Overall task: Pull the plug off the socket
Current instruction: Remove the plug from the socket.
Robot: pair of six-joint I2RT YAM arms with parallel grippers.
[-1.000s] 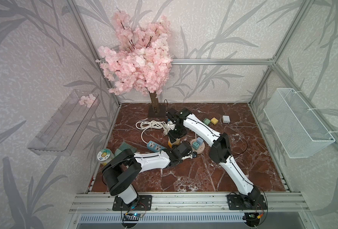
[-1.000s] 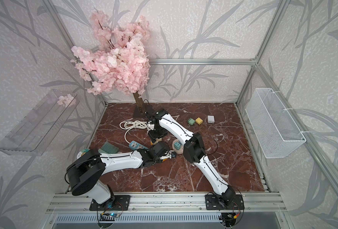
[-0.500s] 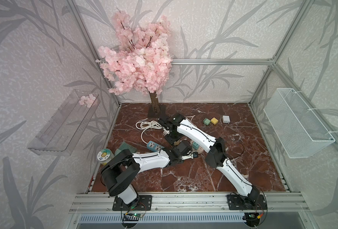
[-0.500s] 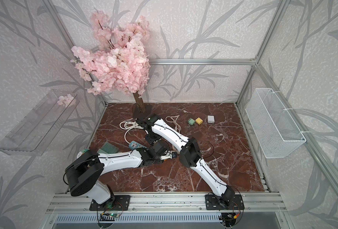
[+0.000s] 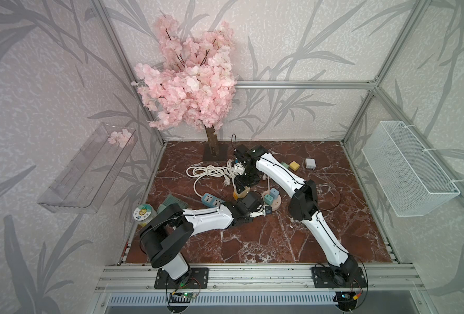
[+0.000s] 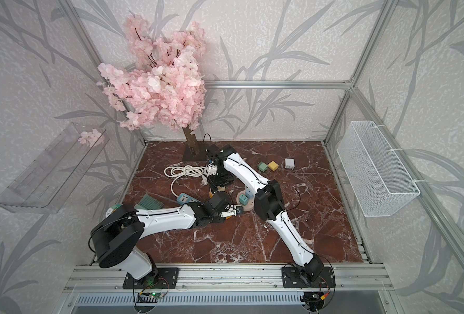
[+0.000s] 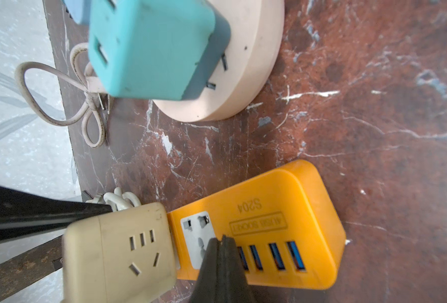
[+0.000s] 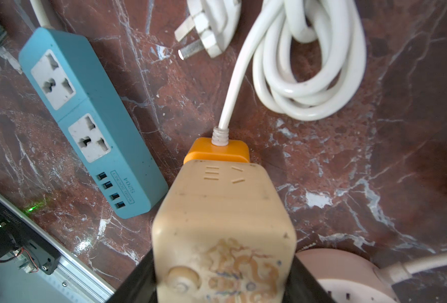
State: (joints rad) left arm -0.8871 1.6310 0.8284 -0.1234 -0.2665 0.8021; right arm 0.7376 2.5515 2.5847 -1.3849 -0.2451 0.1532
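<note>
The plug is a beige cube adapter [image 8: 222, 210] sitting on one end of the orange socket strip [image 8: 217, 152]. My right gripper [image 8: 223, 262] reaches down from above, its black fingers [image 8: 138, 278] shut on two opposite sides of the cube. The left wrist view shows the cube [image 7: 117, 249] against the orange strip [image 7: 282, 210], and its prongs are hidden. My left gripper [image 7: 223, 240] is shut, tips pressed on the strip beside its free outlet. In both top views the right gripper [image 5: 243, 183] [image 6: 220, 180] covers the plug, with orange [image 5: 235, 193] showing under it.
A teal power strip [image 8: 86, 118] lies beside the orange one. A round pink socket [image 7: 254, 65] carrying a teal cube charger [image 7: 151, 47] stands close on the other side. Coiled white cable [image 5: 209, 172], a cherry tree base [image 5: 214, 155], small cubes [image 5: 294, 165] and a white charger [image 5: 310, 163] lie behind.
The right arm leaned left half a second ago and now stands about where it was a second ago. The left arm has not moved.
</note>
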